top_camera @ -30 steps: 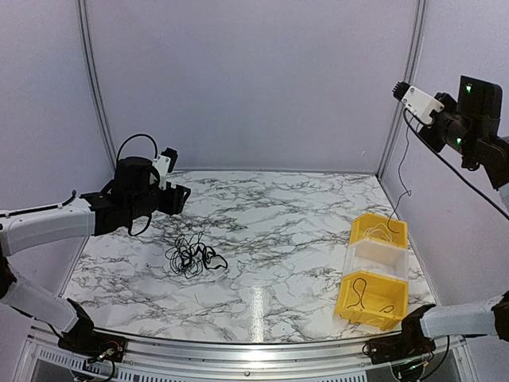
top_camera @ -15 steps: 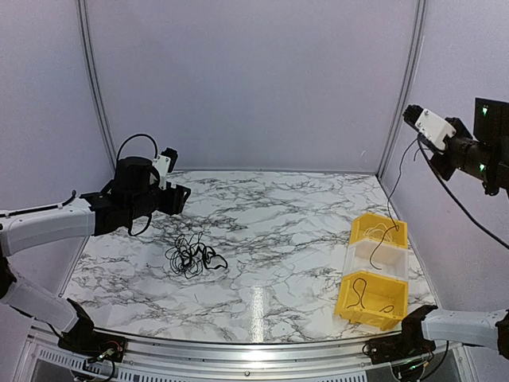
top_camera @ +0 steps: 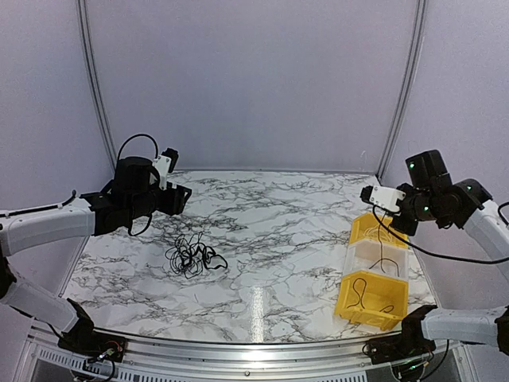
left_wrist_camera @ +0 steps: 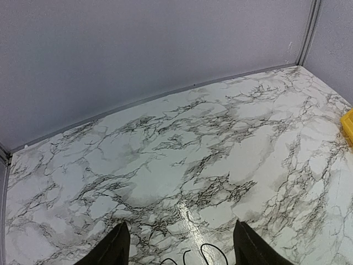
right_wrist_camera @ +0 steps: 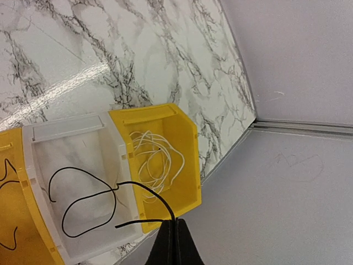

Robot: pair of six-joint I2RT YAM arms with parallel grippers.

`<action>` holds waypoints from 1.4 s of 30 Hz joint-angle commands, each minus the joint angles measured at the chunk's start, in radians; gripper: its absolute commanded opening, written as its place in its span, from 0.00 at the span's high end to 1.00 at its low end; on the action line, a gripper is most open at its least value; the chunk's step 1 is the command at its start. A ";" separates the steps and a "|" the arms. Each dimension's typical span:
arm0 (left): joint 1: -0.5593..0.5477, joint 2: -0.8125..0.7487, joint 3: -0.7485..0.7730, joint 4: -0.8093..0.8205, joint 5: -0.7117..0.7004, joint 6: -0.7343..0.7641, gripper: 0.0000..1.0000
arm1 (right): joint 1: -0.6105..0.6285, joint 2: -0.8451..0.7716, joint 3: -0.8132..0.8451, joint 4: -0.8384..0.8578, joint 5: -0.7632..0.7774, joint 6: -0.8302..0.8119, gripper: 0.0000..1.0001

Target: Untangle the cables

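The tangled bundle of thin black cables (top_camera: 193,256) lies on the marble table at centre left. My left gripper (top_camera: 173,199) hovers above and behind it, open and empty; in the left wrist view (left_wrist_camera: 179,247) only two cable loops (left_wrist_camera: 205,255) show at the bottom edge between its fingers. My right gripper (top_camera: 395,221) is low over the bins, shut on one black cable (right_wrist_camera: 83,205). That cable's loops hang into the clear bin (right_wrist_camera: 66,130). A white cable (right_wrist_camera: 157,160) lies coiled in the far yellow bin (right_wrist_camera: 185,138).
Three bins stand in a row at the right: far yellow (top_camera: 367,231), clear (top_camera: 358,256), and near yellow (top_camera: 350,301) holding another black cable (top_camera: 359,291). Grey walls enclose the table on the back and both sides.
My right arm came down from high at the right wall to just over the bins, lowering the held black cable into the clear bin. The left arm and the bundle have not moved.
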 commanded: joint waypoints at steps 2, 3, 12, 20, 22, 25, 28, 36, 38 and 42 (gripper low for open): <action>0.000 -0.031 0.017 0.007 0.010 0.000 0.33 | -0.007 0.047 -0.101 0.015 -0.032 -0.044 1.00; 0.000 -0.035 0.016 0.007 0.011 0.000 0.33 | -0.008 0.059 -0.128 0.026 -0.031 -0.051 1.00; -0.001 -0.049 0.023 0.002 0.035 -0.007 0.33 | -0.023 0.207 -0.225 0.099 -0.052 -0.098 1.00; -0.004 -0.054 0.027 -0.008 0.041 -0.014 0.32 | -0.039 0.366 -0.272 0.151 -0.079 -0.082 1.00; -0.004 -0.056 0.027 -0.010 0.034 -0.016 0.32 | -0.039 0.376 -0.257 0.147 -0.077 -0.069 0.96; -0.004 -0.056 0.025 -0.011 0.027 -0.017 0.31 | -0.040 0.354 -0.183 0.095 -0.094 -0.052 0.83; -0.004 -0.047 0.030 -0.016 0.019 -0.015 0.30 | -0.042 0.310 -0.074 -0.011 -0.182 -0.054 0.72; -0.004 -0.007 0.125 -0.134 0.022 -0.035 0.28 | -0.042 0.198 0.074 -0.100 -0.285 -0.124 0.52; -0.004 0.009 0.155 -0.186 0.035 -0.058 0.28 | -0.042 0.185 0.088 -0.084 -0.341 -0.112 0.51; -0.004 0.032 0.183 -0.280 0.044 -0.136 0.30 | -0.042 0.164 0.079 0.004 -0.494 -0.046 0.51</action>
